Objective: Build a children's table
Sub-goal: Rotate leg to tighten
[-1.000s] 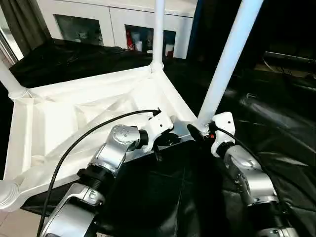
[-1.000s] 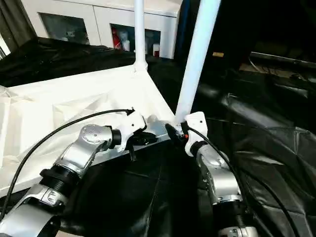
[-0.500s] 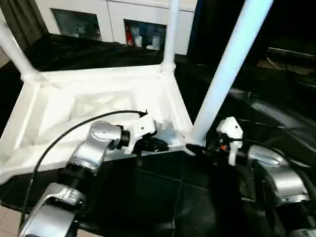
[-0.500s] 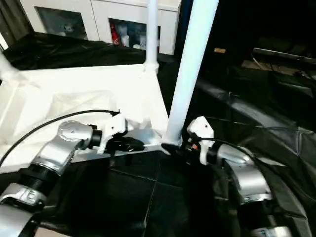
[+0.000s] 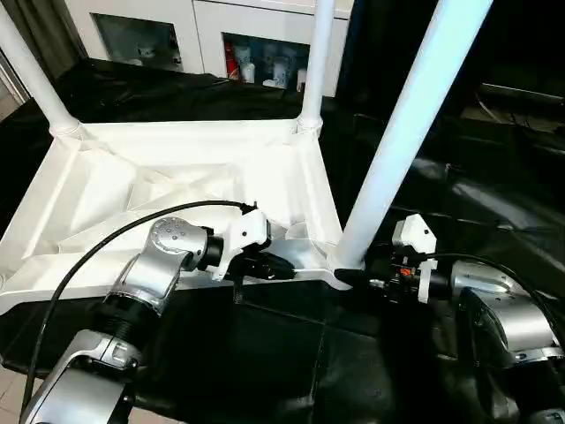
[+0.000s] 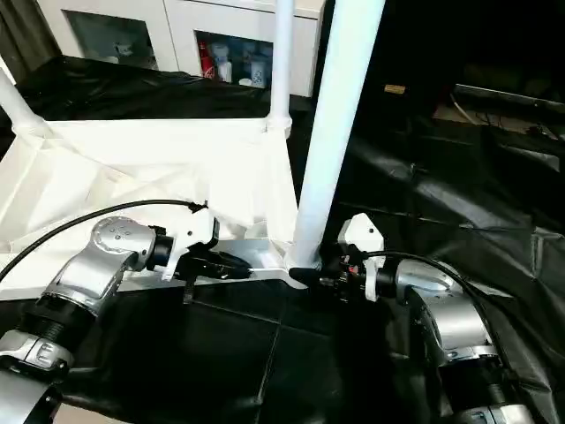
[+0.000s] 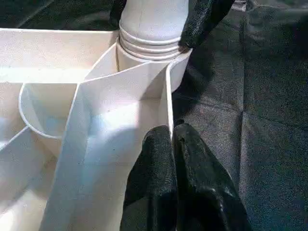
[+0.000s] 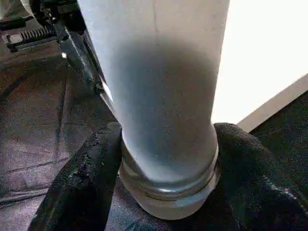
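The white plastic tabletop [image 5: 177, 190] is laid upside down on the black, creased cloth [image 5: 494, 203] of the work table, its ribbed underside (thin moulded walls and a curved pocket) turned upward. Three smooth white tube legs are seen standing in rounded corner sockets – the nearest leg [image 5: 402, 132], a far leg [image 5: 318, 62] and another at the far left [image 5: 31, 75].

The left gripper [image 7: 172, 144] is clenched on the tabletop's thin raised rim [image 7: 168, 103], the edge pinched between its two matte black fingers. The right gripper [image 8: 166, 159] is set around the foot of the nearest leg, one rough black finger [image 8: 84, 178] on each side of the ringed collar – apparently touching it, though firm contact cannot be confirmed. White glass-fronted cabinets [image 5: 203, 44] are seen behind.
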You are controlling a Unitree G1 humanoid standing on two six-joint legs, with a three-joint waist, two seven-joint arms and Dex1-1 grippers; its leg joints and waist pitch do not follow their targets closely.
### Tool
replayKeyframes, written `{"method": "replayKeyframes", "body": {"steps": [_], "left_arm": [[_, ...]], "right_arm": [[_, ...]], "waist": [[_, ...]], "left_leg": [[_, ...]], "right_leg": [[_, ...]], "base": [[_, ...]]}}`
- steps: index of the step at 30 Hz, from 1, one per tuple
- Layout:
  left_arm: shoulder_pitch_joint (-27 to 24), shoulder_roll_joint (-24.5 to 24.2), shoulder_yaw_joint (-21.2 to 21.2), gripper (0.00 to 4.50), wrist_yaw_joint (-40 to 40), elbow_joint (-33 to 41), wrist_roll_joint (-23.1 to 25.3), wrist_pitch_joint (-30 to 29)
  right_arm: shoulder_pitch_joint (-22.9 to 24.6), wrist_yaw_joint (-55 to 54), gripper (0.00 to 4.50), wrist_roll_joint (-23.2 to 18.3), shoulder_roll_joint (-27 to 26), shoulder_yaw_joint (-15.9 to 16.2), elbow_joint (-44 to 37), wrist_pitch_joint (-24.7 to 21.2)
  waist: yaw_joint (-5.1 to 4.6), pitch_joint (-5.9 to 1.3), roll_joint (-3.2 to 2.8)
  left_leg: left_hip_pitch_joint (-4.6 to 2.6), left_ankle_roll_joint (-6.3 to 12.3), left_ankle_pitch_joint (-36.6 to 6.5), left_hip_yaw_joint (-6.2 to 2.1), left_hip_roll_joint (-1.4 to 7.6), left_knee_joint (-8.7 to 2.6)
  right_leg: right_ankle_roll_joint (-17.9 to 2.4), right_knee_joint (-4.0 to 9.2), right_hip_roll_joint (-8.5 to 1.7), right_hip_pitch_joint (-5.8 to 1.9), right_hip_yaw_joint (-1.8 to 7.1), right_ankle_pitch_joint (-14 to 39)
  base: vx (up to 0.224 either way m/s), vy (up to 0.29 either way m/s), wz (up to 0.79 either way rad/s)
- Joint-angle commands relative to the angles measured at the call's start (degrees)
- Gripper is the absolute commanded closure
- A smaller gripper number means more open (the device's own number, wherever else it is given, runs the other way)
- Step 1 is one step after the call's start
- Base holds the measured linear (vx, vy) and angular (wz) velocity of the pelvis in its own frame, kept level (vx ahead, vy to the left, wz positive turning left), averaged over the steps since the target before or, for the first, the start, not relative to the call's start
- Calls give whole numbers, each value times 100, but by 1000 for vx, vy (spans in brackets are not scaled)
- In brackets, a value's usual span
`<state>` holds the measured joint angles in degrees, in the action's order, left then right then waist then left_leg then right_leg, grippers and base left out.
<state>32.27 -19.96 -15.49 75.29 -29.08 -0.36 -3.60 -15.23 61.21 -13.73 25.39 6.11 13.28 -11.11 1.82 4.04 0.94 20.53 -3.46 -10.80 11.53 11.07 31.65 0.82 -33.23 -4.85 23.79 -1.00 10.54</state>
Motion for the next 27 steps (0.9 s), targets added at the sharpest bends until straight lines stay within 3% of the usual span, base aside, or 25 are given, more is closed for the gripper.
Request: {"method": "replayKeyframes", "body": {"steps": [1,4,6,9,11,12,13,14,16,23,25,27], "left_arm": [[-98,87,-200,450,-132,-296,93,-3],[-18,186,-192,450,-490,-459,243,91],[98,346,-162,450,-997,-668,402,94],[262,923,-178,450,-1816,-840,541,-69],[282,994,-188,450,-1899,-862,557,-90],[310,1147,-235,450,-2051,-894,601,-135],[330,1285,-282,450,-2173,-921,640,-172],[339,1349,-304,450,-2229,-934,657,-189],[364,1721,-423,450,-2469,-983,721,-275],[341,1892,-511,450,-2426,-1002,751,-233],[337,1662,-514,450,-2220,-1008,818,-122],[338,1603,-509,450,-2161,-1010,830,-104]], "right_arm": [[159,154,181,-153,-150,227,-236,-58],[246,-193,182,-34,-298,213,-214,-80],[234,-785,182,212,-516,148,-3,-2],[84,-3064,183,745,-1367,-263,619,-168],[75,-3257,183,760,-1461,-311,645,-206],[68,-3570,183,806,-1643,-347,661,-275],[61,-3830,183,871,-1792,-352,665,-311],[58,-3951,184,904,-1859,-353,668,-325],[-10,-4463,184,1024,-2275,-305,671,-322],[-104,-4615,184,1177,-2399,-164,685,-61],[-95,-4447,128,971,-2276,-349,611,-34],[-96,-4404,109,962,-2234,-368,598,-33]], "waist": [[37,-280,38],[52,-265,41],[31,-229,39],[-29,-170,41],[-64,-177,66],[-66,-164,68],[-51,-180,48],[-51,-180,48],[-56,-179,20],[-28,-206,28],[-22,-203,28],[-18,-204,20]], "left_leg": [[-14,661,-701,-25,194,-256],[-20,627,-821,-28,196,-267],[-23,493,-1123,-38,194,-307],[-53,-23,-1862,-117,187,-406],[-43,-132,-2048,-167,175,-437],[-45,-120,-2091,-167,173,-440],[-125,-40,-2205,-141,169,-412],[-125,-40,-2205,-141,169,-412],[-69,-46,-2167,-151,164,-443],[-39,65,-2047,-137,150,-434],[-22,114,-1975,-130,152,-434],[-20,126,-1952,-129,155,-436]], "right_leg": [[-1752,249,-216,-306,132,87],[-1706,279,-223,-292,137,301],[-1593,341,-230,-261,136,850],[-1069,486,-270,-199,142,2546],[-800,523,-272,-207,124,2953],[-736,540,-269,-189,131,3005],[-690,585,-266,-111,166,2957],[-690,585,-266,-111,166,2957],[-673,571,-252,-125,164,2776],[-675,548,-248,-151,175,2417],[-697,541,-244,-159,175,2308],[-712,539,-247,-160,175,2287]], "base": [[0,0,0],[0,0,0],[0,0,0],[-44,8,-2],[-57,27,-9],[-51,33,-9],[0,0,0],[0,0,0],[0,0,0],[0,0,0],[0,0,0],[0,0,0]]}}
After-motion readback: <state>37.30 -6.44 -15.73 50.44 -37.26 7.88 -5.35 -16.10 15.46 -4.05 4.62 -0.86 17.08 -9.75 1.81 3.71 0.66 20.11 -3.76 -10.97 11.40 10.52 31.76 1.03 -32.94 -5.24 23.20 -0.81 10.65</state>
